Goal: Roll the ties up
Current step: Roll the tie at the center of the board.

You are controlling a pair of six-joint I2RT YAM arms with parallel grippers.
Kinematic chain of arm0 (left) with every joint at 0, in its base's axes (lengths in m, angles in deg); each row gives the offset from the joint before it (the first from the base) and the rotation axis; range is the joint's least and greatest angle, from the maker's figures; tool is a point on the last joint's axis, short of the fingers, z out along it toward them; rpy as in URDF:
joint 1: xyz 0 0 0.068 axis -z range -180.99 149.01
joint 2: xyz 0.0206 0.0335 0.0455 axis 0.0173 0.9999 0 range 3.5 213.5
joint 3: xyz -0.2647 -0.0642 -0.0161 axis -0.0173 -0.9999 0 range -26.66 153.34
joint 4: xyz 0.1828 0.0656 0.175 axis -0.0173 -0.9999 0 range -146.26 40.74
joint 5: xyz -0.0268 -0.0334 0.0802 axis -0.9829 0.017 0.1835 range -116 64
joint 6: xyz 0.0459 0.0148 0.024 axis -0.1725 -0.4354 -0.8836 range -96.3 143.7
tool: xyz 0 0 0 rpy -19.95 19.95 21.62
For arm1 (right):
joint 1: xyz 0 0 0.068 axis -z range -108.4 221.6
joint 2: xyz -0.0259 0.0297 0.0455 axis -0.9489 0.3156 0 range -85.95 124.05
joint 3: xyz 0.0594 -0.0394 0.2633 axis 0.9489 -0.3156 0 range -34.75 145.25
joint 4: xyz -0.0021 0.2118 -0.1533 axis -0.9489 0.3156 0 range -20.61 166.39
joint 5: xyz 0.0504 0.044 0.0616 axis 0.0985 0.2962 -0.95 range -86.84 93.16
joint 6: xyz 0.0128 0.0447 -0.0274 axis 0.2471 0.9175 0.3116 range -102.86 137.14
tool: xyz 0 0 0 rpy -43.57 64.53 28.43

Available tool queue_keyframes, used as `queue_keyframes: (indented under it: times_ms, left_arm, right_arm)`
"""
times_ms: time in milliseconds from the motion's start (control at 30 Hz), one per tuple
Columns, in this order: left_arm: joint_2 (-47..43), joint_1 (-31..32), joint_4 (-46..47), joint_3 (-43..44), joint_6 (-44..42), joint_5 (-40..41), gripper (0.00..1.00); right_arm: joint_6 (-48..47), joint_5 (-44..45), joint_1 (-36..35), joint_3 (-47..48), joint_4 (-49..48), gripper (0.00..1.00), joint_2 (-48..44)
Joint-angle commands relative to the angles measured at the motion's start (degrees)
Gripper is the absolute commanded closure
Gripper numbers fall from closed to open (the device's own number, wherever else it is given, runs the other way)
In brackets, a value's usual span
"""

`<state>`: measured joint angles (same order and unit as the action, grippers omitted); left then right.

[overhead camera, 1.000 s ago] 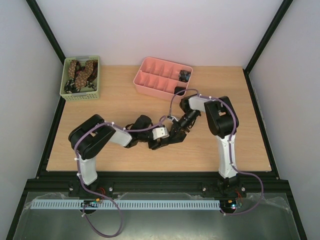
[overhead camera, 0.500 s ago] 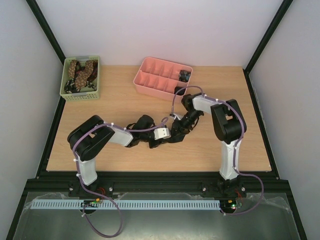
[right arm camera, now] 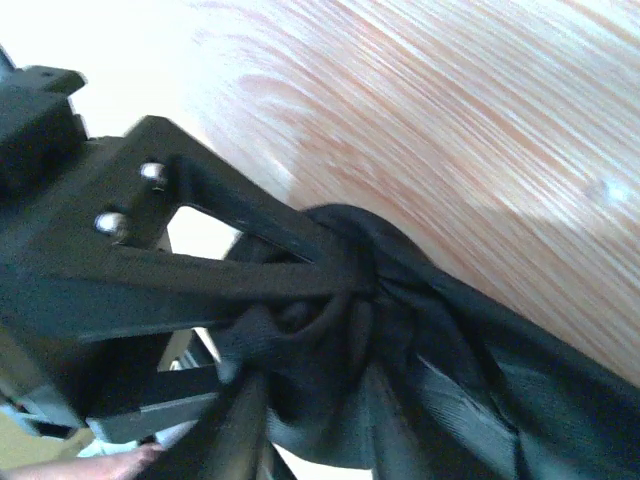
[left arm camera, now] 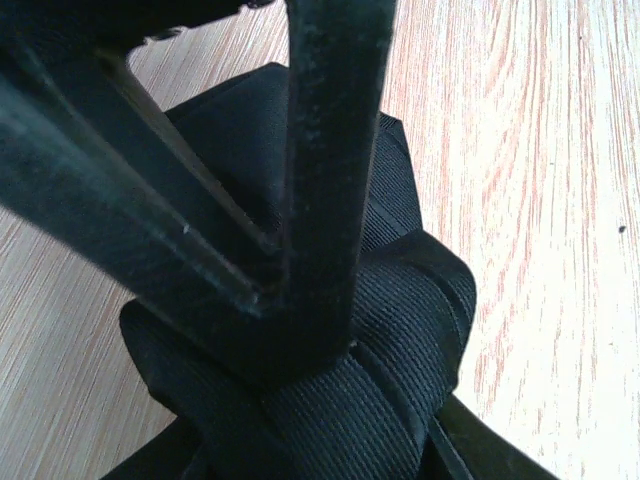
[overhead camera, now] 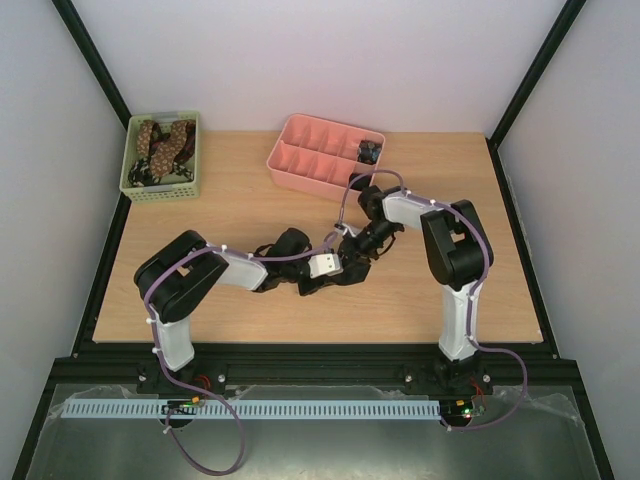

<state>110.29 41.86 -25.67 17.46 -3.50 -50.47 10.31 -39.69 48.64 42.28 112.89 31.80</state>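
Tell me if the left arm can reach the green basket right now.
Probably not yet: the left end effector is closed on the black tie, beside the right end effector. Otherwise nothing stands between it and the green basket.

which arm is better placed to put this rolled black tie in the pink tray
Right, likely: the right tool touches the black rolled fabric tie and its forearm sits beside the pink divided plastic tray; the left arm is stretched.

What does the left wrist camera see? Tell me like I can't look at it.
A black tie, rolled into a fat coil, sits on a pale wooden table. The left gripper is clamped on the coil, and its dark fingers fill the left half of the picture.
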Motion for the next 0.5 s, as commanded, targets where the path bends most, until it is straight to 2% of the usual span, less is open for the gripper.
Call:
queue_keyframes:
  times_ms: [0, 67, 267, 467]
  left_arm:
    - [1.80, -0.05, -7.94, -0.69, 0.35, 3.53, 0.66]
    - [1.43, -0.05, -8.04, -0.70, 0.42, 3.32, 0.63]
    - [-1.49, -1.92, -5.62, 1.88, 4.18, -2.39, 0.33]
    - [-3.88, -2.25, 1.71, 0.70, 5.18, -7.01, 0.21]
  right_arm:
    - [1.37, 4.19, -0.46, 0.47, -2.37, 0.89, 2.81]
    - [0.93, 6.07, -0.42, 0.13, -2.35, 0.98, 3.06]
    - [-1.03, 10.33, 0.67, -2.72, -0.89, 0.99, 3.91]
    - [-1.82, 13.14, 3.78, -3.09, -0.97, 0.99, 6.44]
